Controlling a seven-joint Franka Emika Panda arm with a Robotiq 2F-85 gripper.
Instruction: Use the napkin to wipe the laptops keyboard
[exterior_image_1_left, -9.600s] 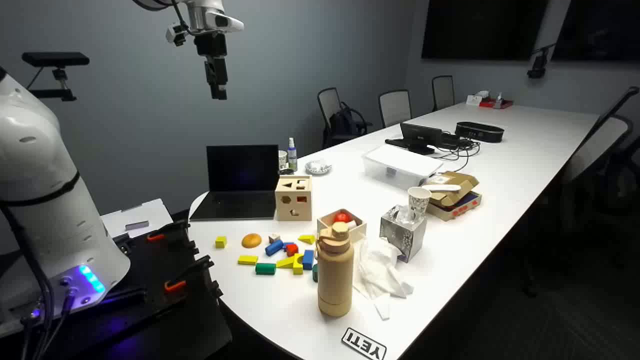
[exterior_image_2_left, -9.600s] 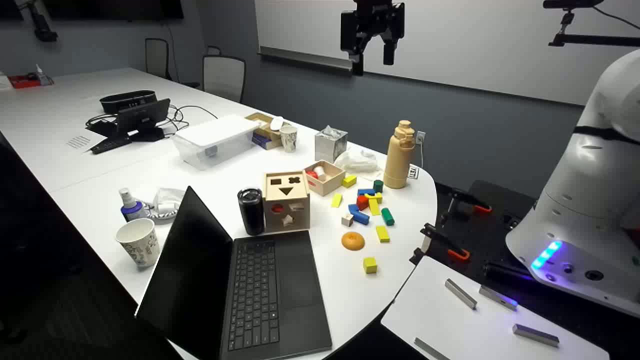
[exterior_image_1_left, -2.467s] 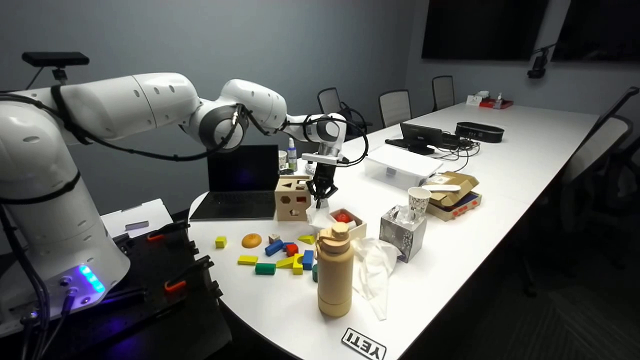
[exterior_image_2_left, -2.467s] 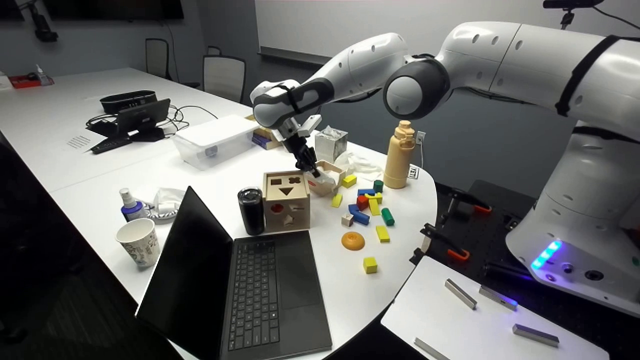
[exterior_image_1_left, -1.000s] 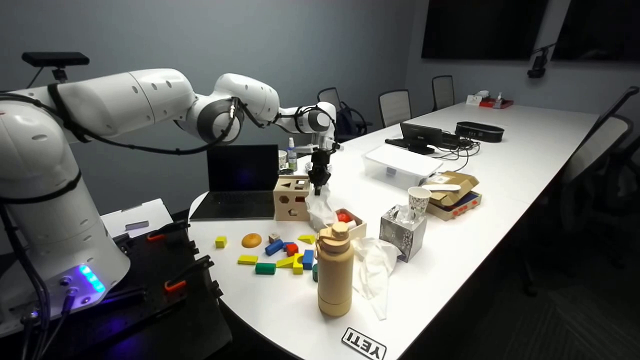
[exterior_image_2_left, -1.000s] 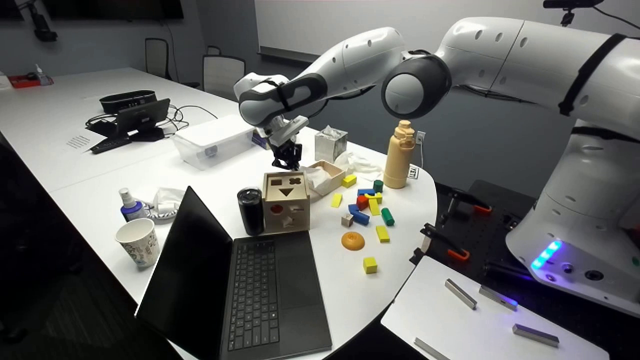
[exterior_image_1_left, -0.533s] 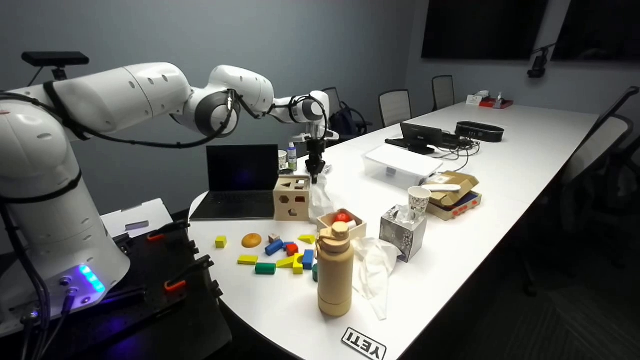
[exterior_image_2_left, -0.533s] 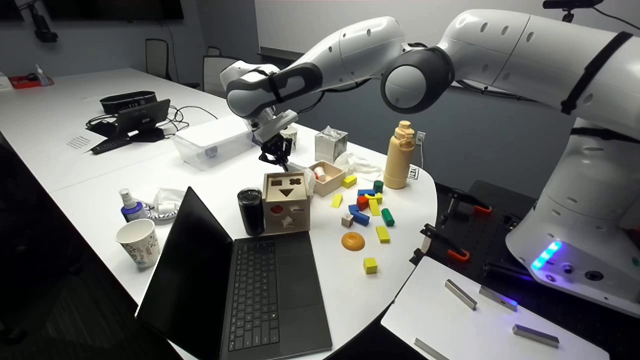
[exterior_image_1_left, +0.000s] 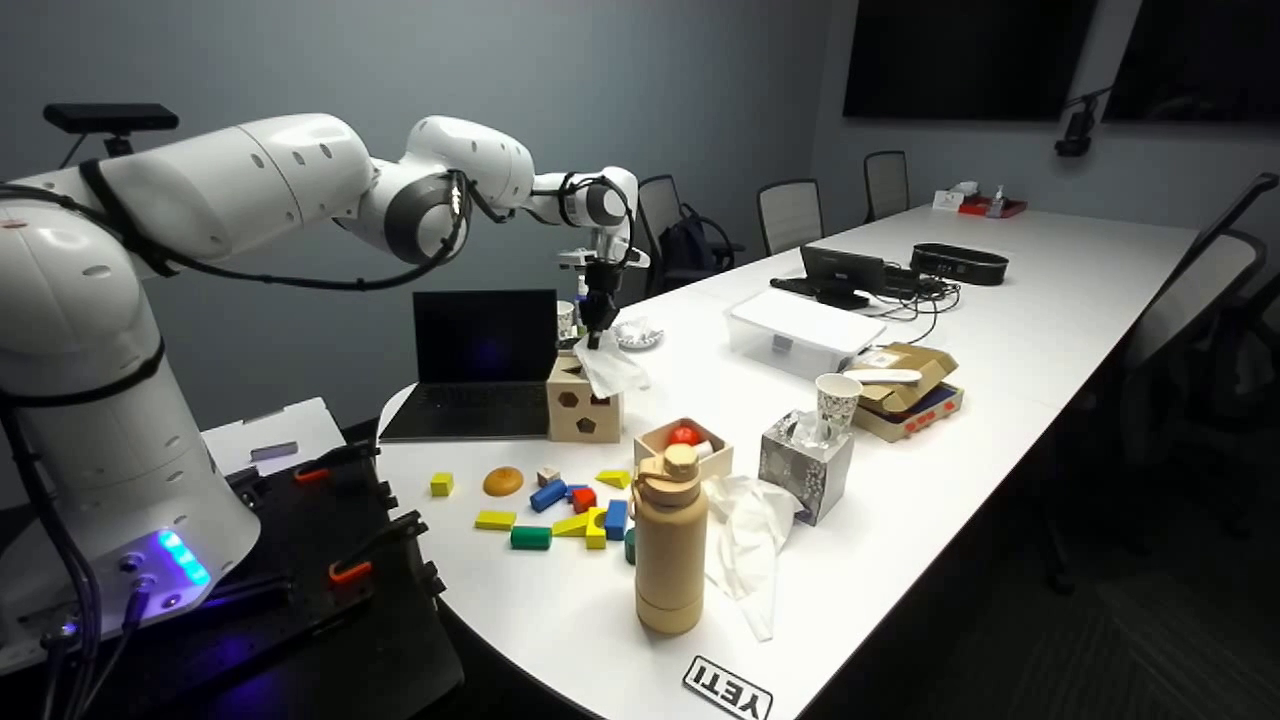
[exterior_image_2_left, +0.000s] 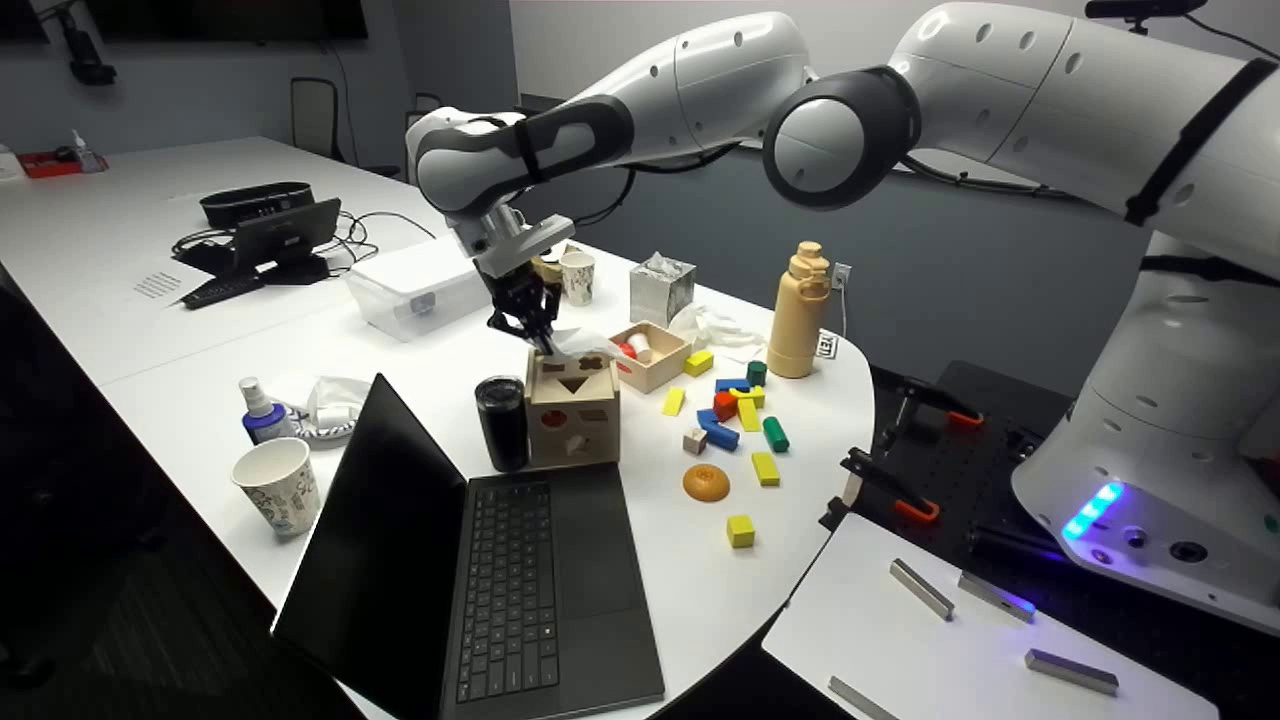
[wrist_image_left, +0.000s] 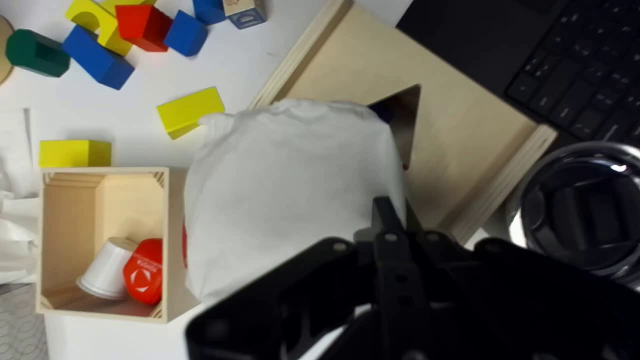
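In the wrist view, the gripper (wrist_image_left: 391, 212), low and right of the middle, is pinched tight on a white napkin (wrist_image_left: 295, 180). It fills the middle and hides part of a wooden box (wrist_image_left: 455, 127). The laptop keyboard (wrist_image_left: 590, 75) is at the top right.

Glossy white arm (exterior_image_1_left: 325, 163), chunky dark grey elbow ring (exterior_image_2_left: 890, 128), black cable (exterior_image_1_left: 360, 285), glowing blue strip (exterior_image_1_left: 184, 558) lower left in an exterior view, gripper (exterior_image_1_left: 594, 341) basically black.
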